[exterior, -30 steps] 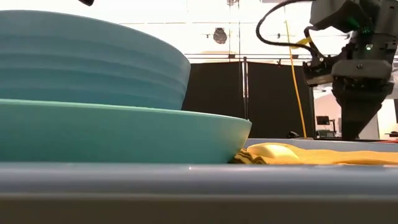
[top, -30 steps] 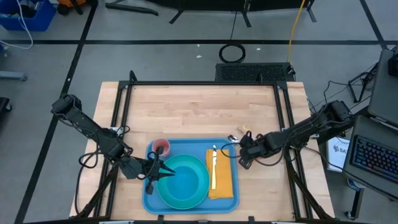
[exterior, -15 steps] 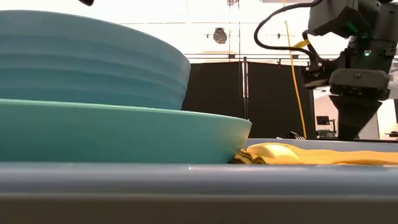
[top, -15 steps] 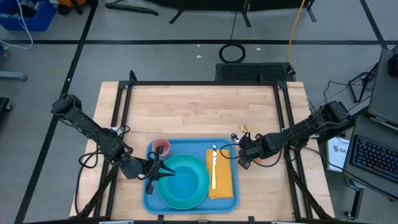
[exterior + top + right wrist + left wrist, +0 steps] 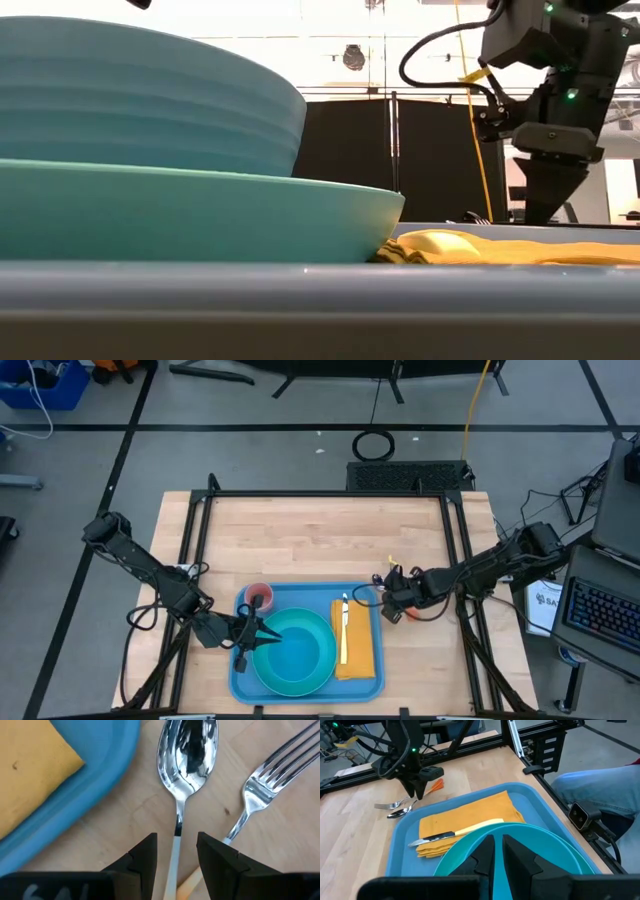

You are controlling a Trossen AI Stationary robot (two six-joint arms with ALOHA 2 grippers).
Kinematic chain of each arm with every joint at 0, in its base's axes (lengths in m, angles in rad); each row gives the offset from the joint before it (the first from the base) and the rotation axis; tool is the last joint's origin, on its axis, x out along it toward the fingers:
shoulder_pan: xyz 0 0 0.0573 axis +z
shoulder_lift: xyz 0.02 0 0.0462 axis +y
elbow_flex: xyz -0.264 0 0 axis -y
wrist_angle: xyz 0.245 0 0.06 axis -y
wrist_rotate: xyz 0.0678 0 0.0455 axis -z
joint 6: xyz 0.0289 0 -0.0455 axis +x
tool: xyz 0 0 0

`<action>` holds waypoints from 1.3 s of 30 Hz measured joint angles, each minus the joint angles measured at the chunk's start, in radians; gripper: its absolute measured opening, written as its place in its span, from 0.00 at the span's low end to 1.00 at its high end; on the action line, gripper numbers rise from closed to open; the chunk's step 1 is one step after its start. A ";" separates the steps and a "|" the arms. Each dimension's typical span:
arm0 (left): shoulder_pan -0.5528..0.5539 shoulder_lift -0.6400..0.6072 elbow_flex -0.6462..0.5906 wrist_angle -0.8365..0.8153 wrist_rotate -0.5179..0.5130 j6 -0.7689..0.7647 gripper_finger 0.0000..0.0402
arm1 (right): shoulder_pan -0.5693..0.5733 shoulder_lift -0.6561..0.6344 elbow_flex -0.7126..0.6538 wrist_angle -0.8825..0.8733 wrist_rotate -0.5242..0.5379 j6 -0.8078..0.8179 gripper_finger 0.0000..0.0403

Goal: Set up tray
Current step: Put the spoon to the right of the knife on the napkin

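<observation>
The tray [image 5: 306, 672] is lying at the near edge of the wooden table [image 5: 320, 540], roughly centred between the two arms. Inside it, a round cyan plate [image 5: 297, 650] is taking up the left and middle part, a small red cup [image 5: 259, 597] is sitting in the far left corner, and a folded yellow napkin [image 5: 355, 645] is lying along the right side with a knife [image 5: 343, 628] resting on top of it (its handle pale yellow, its blade pointing to the far side).

The left gripper [image 5: 250, 635] is reaching in over the tray's left rim, and its nearly closed fingers [image 5: 485, 857] are hovering well above the cyan plate, which is showing beyond them in the left wrist view.

The right gripper [image 5: 383, 603] is hovering just off the tray's far right corner, over the bare table. Its jaws are standing spread, with a narrow gap between them, and the slim handle of a spoon [image 5: 187, 750] is lying in that gap; whether the fingers are touching it cannot be told. A fork [image 5: 265, 785] is lying just beside the spoon on the wood, both outside the tray, the spoon being the closer of the two to the tray's rim. An orange piece is showing near the cutlery [image 5: 436, 785].
</observation>
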 joint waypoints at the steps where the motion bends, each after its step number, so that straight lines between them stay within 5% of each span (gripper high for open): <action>1: 0.000 0.000 0.000 0.000 0.000 0.000 0.10 | -0.006 0.002 0.000 0.001 -0.003 -0.001 0.32; 14: 0.000 0.000 0.000 -0.002 0.000 -0.002 0.10 | -0.048 -0.003 -0.093 0.115 -0.099 0.019 0.30; 23: 0.000 0.000 0.000 -0.007 0.000 -0.002 0.10 | -0.049 -0.036 -0.097 0.123 -0.126 0.018 0.03; 39: 0.000 0.000 -0.001 -0.009 0.000 -0.004 0.10 | -0.047 -0.064 -0.098 0.123 -0.113 0.100 0.01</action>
